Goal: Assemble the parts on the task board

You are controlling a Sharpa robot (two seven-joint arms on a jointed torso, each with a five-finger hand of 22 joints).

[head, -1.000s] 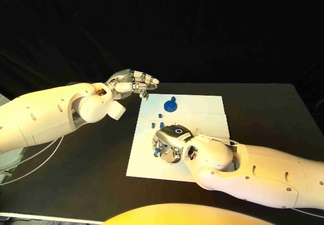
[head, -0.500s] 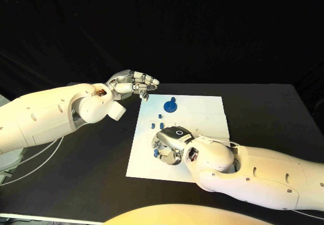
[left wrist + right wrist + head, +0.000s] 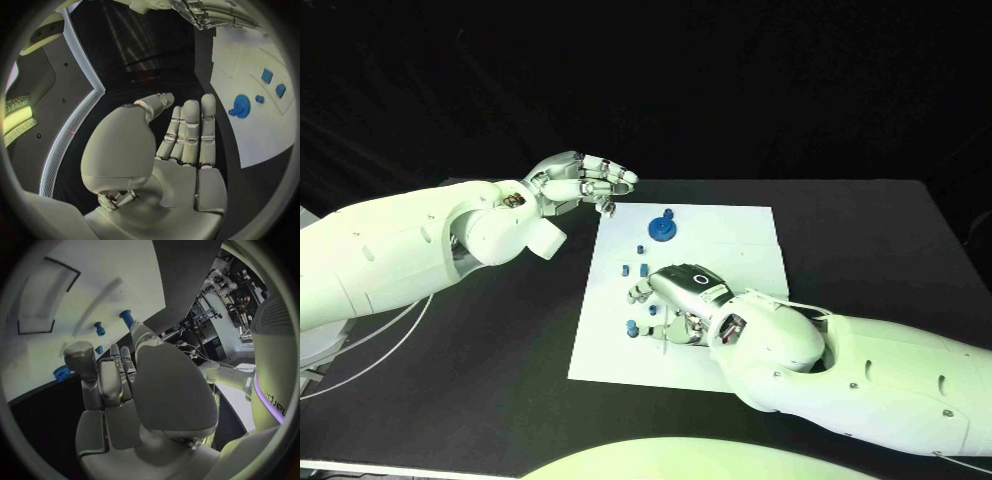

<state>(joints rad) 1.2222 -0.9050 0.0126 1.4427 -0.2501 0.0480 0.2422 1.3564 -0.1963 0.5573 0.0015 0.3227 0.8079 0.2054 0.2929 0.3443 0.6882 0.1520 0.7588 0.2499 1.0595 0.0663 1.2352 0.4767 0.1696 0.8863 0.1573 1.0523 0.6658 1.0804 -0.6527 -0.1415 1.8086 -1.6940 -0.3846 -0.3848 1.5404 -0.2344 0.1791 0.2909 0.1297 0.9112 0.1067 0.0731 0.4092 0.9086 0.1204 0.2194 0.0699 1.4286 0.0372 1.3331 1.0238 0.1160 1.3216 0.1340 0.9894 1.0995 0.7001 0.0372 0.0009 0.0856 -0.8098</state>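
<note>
The white task board [image 3: 733,235] lies mid-table. A blue gear [image 3: 664,228] stands near its far left corner, with small blue parts [image 3: 638,267] in a row nearer me. My right hand [image 3: 678,297] hovers over the board's near left part with its fingers apart and nothing in them. Two small blue parts [image 3: 633,327] lie just beside its fingertips. The right wrist view shows the right hand [image 3: 115,385] above blue pegs [image 3: 127,318] on the board. My left hand [image 3: 581,180] hangs off the board's far left corner, fingers curled and holding nothing. The left wrist view shows the gear [image 3: 240,105].
The black table [image 3: 877,230] surrounds the board on all sides. My left forearm [image 3: 401,250] lies across the table's left part. My right forearm [image 3: 862,370] covers the board's near right corner.
My right hand has opened a little, uncovering the small blue parts near the board's left edge. The left hand has stayed in place.
</note>
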